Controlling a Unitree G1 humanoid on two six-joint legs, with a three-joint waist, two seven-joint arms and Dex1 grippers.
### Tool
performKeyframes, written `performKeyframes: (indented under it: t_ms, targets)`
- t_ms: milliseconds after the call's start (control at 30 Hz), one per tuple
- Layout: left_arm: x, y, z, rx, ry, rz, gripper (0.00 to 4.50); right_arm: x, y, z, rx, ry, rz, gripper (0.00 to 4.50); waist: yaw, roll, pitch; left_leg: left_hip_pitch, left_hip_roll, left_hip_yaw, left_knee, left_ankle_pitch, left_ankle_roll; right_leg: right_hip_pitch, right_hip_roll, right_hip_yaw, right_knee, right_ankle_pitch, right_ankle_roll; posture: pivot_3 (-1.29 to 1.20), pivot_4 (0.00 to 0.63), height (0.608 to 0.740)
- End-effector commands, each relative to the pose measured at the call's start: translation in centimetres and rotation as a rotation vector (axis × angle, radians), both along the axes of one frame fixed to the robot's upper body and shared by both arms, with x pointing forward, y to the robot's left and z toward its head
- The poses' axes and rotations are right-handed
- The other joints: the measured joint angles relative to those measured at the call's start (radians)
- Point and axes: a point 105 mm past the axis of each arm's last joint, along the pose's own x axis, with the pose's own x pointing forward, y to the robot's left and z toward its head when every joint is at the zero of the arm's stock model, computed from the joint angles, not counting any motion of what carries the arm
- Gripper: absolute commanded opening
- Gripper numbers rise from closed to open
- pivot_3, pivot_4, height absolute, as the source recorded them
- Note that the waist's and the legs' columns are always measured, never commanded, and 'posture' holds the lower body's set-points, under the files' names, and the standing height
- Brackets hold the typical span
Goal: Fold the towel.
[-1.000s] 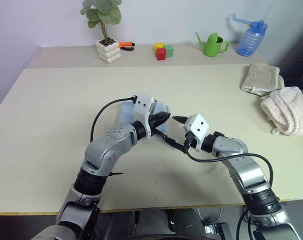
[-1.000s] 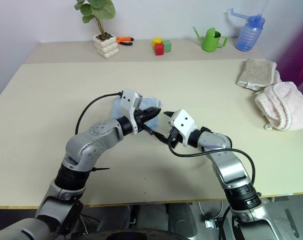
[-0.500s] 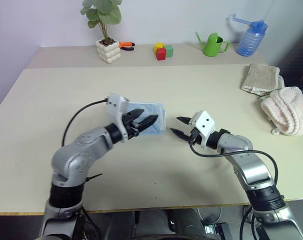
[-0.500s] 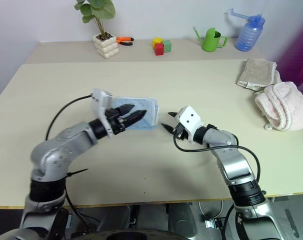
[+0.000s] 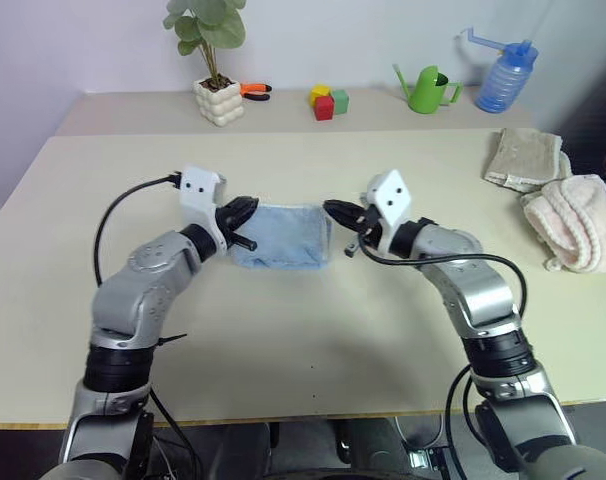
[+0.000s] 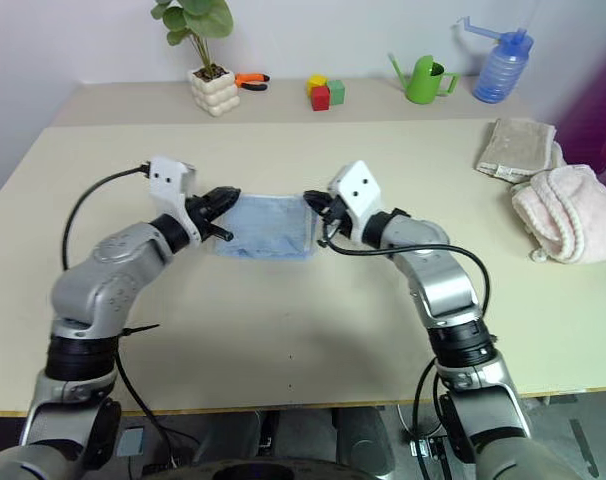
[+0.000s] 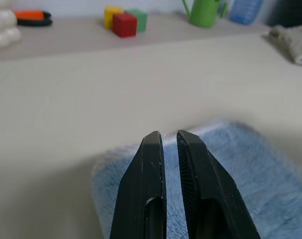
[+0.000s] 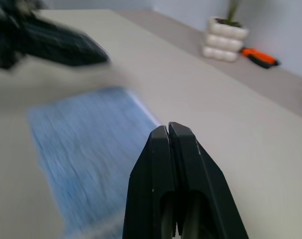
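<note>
Left eye view: the light blue towel [image 5: 279, 236] lies folded into a small rectangle near the middle of the cream table [image 5: 313, 330], flanked by the robot's two arms. The left gripper [image 5: 245, 211] sits just off the towel's left edge, its black fingers pointing toward the cloth; the right gripper [image 5: 335, 211] hovers at the towel's upper right corner, pointing back toward the left one. In the left wrist view the two fingers [image 7: 151, 189] stand nearly together with only a thin slit between them and nothing caught in it, the towel [image 7: 250, 174] spread below and beyond. In the right wrist view the fingers [image 8: 158, 184] are pressed together, empty, over the towel's [image 8: 86, 149] edge, with the left gripper [image 8: 66, 47] a dark blur across the cloth; whether either gripper touches the fabric is hard to judge from these angles.

Along the far edge of the table stand a potted plant in a white knobbly pot [image 5: 217, 100], orange-handled pliers [image 5: 253, 90], a cluster of yellow, red and green blocks [image 5: 325, 101], a green watering can [image 5: 425, 88] and a blue spray bottle [image 5: 503, 78]. At the right side, well apart from the towel, rest a beige folded cloth [image 5: 523, 156] and, just beside it, a fluffy pink towel [image 5: 571, 220].
</note>
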Motion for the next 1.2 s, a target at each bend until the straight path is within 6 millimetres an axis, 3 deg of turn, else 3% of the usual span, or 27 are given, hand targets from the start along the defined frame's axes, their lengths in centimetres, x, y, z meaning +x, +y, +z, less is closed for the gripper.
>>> performKeyframes:
  t_ms: [33,233,333,433,567,733,767,800,833,1033,1200]
  targets:
    - [0.4,-0.3,-3.2,0.040,0.058,0.022,0.47,0.5,1.5,-3.5,-0.087,0.071,-0.016,0.00,-0.001,0.000,0.000,0.000,0.000,0.000,0.000,0.000,0.000,0.000,0.000,0.000,0.000,0.000,0.000,0.00,0.150,0.727]
    - [0.0,0.0,-5.1,-0.050,0.074,0.054,0.47,0.5,0.9,-8.4,-0.180,0.145,-0.068,0.00,-0.001,0.001,-0.001,-0.003,0.000,0.000,0.000,0.000,0.000,-0.004,-0.001,0.000,0.000,0.000,0.000,0.00,0.150,0.727]
    - [-0.4,0.3,-5.2,-0.090,0.067,0.066,0.47,0.3,0.4,-8.3,-0.146,0.144,-0.082,0.00,-0.001,0.001,-0.001,0.000,0.000,0.000,0.000,0.000,0.000,0.000,-0.001,0.000,0.000,0.000,0.000,0.00,0.150,0.727]
    - [-0.9,1.0,-4.1,-0.140,0.017,0.085,0.47,-0.1,0.1,-6.3,-0.067,0.117,-0.070,0.00,0.000,0.001,-0.001,0.000,0.000,0.000,0.000,0.000,0.000,0.000,-0.001,0.000,0.000,0.000,0.000,0.00,0.150,0.727]
    - [-2.0,2.5,-2.1,-0.142,-0.078,0.096,0.42,-1.2,-0.6,-3.6,0.048,0.162,-0.036,1.23,-0.001,0.001,-0.001,-0.001,0.000,0.000,0.000,0.000,0.001,-0.001,-0.001,0.000,0.000,0.000,0.000,0.00,0.150,0.727]
    - [-4.1,3.4,-1.6,-0.052,-0.116,0.002,0.42,-1.1,-1.9,-2.8,0.155,0.313,-0.108,3.78,-0.003,0.001,-0.001,-0.001,0.001,0.000,-0.001,0.000,0.001,-0.001,-0.001,0.000,0.000,0.000,0.000,0.00,0.150,0.727]
    - [-4.5,3.4,-1.5,-0.045,-0.116,-0.026,0.68,-0.9,-2.2,-2.9,0.179,0.352,-0.138,4.33,-0.004,0.001,-0.001,-0.001,0.001,0.000,-0.001,-0.001,0.001,-0.001,-0.001,0.000,0.000,0.000,0.000,0.00,0.150,0.727]
    - [-5.0,3.4,-1.4,-0.034,-0.118,-0.059,0.98,-0.6,-2.3,-3.0,0.207,0.396,-0.170,4.50,-0.004,0.001,-0.001,-0.001,0.001,0.000,-0.001,-0.001,0.001,-0.001,-0.001,0.000,0.000,0.000,0.000,0.00,0.150,0.727]
    - [-5.5,3.3,-1.4,-0.012,-0.119,-0.097,1.25,-0.4,-2.3,-3.2,0.239,0.444,-0.186,4.50,-0.004,0.001,-0.001,-0.001,0.001,0.000,-0.001,-0.001,0.001,-0.001,-0.001,0.000,0.000,0.000,0.000,0.00,0.150,0.727]
    - [-6.5,3.8,-1.1,0.106,-0.159,-0.139,4.16,0.6,-0.8,-3.9,0.359,0.622,-0.198,4.50,-0.002,0.002,0.000,-0.001,0.001,0.000,-0.001,-0.001,0.001,-0.002,-0.001,0.000,0.000,0.001,-0.001,0.00,0.150,0.727]
    - [-7.5,3.4,-1.6,0.149,-0.155,-0.184,4.16,1.1,0.4,-5.5,0.313,0.679,-0.209,4.50,-0.005,0.003,0.000,-0.002,0.001,0.000,-0.002,-0.001,0.002,-0.002,-0.001,0.000,-0.002,0.001,-0.001,0.00,0.150,0.727]
